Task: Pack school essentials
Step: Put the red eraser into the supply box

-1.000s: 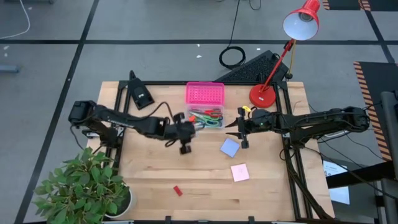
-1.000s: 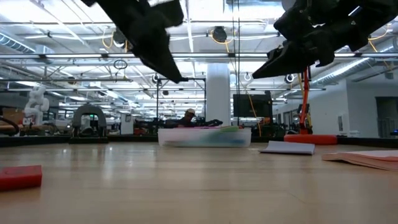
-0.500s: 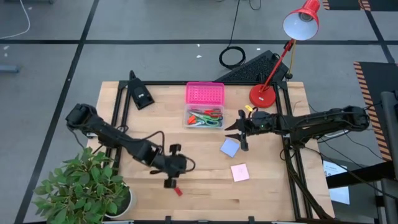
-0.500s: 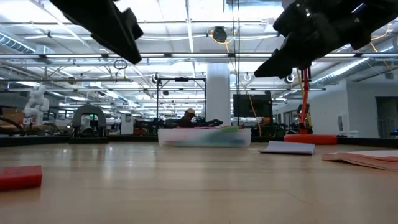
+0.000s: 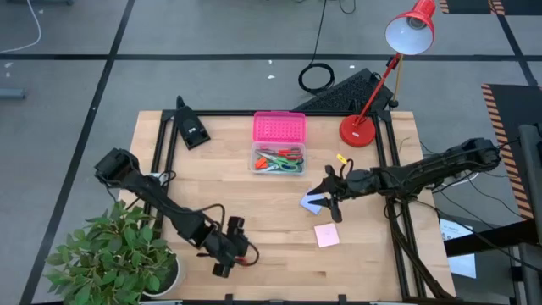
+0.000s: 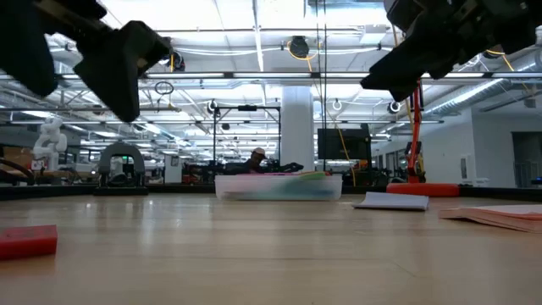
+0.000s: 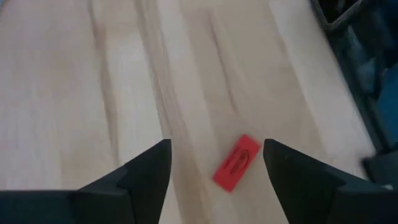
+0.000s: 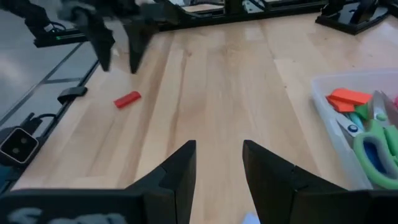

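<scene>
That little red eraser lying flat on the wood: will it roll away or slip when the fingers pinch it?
The red eraser looks flat and rectangular, so it likely won't roll. It lies low on the table, so the left gripper, open around it, probably must reach right to the wood. It seems small and light, so an off-centre pinch might nudge or twist it.

Your even, bright overhead light, ceiling-strip glare behind the low view, soft motion blur in both wrist views.
</scene>
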You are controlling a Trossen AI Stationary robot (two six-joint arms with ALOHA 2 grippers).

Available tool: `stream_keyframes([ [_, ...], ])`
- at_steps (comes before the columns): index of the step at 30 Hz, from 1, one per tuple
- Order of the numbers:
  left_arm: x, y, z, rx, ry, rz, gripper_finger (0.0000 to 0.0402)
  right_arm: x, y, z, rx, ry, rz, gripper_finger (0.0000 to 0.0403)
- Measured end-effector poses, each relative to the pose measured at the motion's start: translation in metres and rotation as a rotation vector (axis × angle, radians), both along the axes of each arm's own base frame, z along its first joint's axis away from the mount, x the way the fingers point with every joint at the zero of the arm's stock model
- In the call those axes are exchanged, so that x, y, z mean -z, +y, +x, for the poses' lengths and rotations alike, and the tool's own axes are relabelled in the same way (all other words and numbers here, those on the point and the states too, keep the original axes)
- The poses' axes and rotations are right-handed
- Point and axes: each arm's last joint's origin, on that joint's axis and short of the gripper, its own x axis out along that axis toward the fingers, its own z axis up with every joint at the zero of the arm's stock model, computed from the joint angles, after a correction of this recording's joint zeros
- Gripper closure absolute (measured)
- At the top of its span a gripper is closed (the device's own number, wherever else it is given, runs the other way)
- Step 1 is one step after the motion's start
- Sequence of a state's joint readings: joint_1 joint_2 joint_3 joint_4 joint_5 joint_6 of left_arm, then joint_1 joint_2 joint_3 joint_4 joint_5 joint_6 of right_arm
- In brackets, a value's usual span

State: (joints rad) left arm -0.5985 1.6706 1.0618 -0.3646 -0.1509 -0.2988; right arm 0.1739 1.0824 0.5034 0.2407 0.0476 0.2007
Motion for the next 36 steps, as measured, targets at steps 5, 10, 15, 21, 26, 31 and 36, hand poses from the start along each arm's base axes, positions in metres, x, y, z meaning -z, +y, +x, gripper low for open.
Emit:
stream_keyframes([
  [5,0.017,-0.01,0.004,0.055,0.029,-0.009,0.0144,-0.001,0.015,-0.003,-0.007,-0.014,0.006,0.0277],
  [10,0.037,-0.021,0.003,0.123,0.056,0.025,0.0161,-0.003,0.025,-0.005,0.004,-0.043,-0.006,0.0277],
  [15,0.049,-0.026,0.005,0.143,0.068,0.046,0.0174,-0.004,0.027,-0.005,-0.001,-0.047,-0.008,0.0277],
  [21,0.057,-0.022,0.007,0.158,0.093,0.078,0.0185,-0.004,0.027,-0.005,-0.003,-0.048,-0.017,0.0277],
  [26,0.058,-0.02,0.009,0.17,0.093,0.089,0.0206,-0.004,0.027,-0.005,-0.008,-0.049,-0.027,0.0277],
  [31,0.06,-0.019,0.008,0.193,0.112,0.064,0.0237,-0.004,0.027,-0.005,-0.01,-0.049,-0.029,0.0277],
  [36,0.068,-0.015,0.001,0.195,0.135,0.068,0.0254,-0.004,0.027,-0.005,-0.011,-0.049,-0.032,0.0277],
])
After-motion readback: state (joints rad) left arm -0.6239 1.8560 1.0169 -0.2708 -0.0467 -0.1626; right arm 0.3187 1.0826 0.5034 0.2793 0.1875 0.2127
